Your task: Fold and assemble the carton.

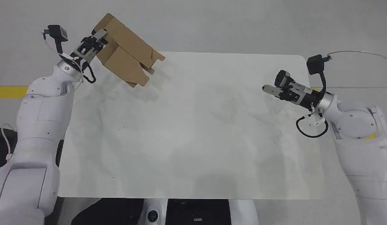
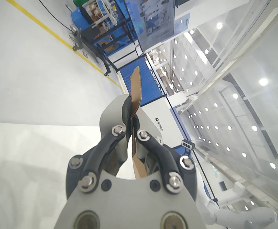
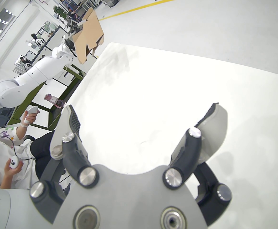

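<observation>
left gripper [image 1: 95,43] clamped on the carton [image 1: 128,51] edge, cardboard pinched between its pads [image 2: 127,111]. carton is off the table [image 1: 211,140], sticking out ahead of that gripper over the nearest table corner, partly folded, flaps hanging down. right gripper [image 1: 268,89] spread wide, holding nothing, just above the table edge on its side, carton well apart across the table from it.

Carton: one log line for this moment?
carton: in air at table far-left corner | left claw: shut on carton | right claw: open, empty, over table's right side | assembly: not done
</observation>
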`<state>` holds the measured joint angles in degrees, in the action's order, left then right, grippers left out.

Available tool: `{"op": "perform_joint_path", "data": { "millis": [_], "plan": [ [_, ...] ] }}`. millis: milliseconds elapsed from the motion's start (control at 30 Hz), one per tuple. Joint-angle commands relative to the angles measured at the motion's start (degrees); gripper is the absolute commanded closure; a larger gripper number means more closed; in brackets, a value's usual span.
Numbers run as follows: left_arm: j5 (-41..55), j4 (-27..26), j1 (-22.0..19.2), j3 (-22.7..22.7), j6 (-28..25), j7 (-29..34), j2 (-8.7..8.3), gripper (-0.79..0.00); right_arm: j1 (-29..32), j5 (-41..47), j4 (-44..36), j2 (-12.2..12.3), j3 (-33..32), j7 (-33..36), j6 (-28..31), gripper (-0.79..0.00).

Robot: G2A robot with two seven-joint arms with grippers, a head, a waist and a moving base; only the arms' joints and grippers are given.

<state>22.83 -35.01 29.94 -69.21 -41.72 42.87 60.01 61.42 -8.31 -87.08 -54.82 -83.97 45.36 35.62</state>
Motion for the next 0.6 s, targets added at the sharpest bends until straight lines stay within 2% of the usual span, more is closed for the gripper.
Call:
{"op": "perform_joint_path", "data": {
  "millis": [0, 100, 300, 433, 567],
  "plan": [
    [0.7, 0.6, -1.3, 2.6, -0.1, 1.4, 1.34, 0.000, 0.0, 0.0, 0.0, 0.0, 0.0, 0.0, 0.0, -0.785],
    [2.4, 1.1, -3.0, 6.5, -0.6, 4.2, 3.75, 0.000, 0.0, 0.0, 0.0, 0.0, 0.0, 0.0, 0.0, -0.785],
    [5.0, 2.1, -5.2, 12.1, -1.5, 9.8, 7.48, 0.000, 0.0, 0.0, 0.0, 0.0, 0.0, 0.0, 0.0, -0.785],
    [7.5, 2.3, -6.5, 14.9, -2.0, 15.3, 9.59, 0.000, 0.0, 0.0, 0.0, 0.0, 0.0, 0.0, 0.0, -0.785],
    [6.9, 1.9, -7.6, 17.7, -2.4, 17.3, 11.29, 0.000, 0.0, 0.0, 0.0, 0.0, 0.0, 0.0, 0.0, -0.785]
  ]
}}
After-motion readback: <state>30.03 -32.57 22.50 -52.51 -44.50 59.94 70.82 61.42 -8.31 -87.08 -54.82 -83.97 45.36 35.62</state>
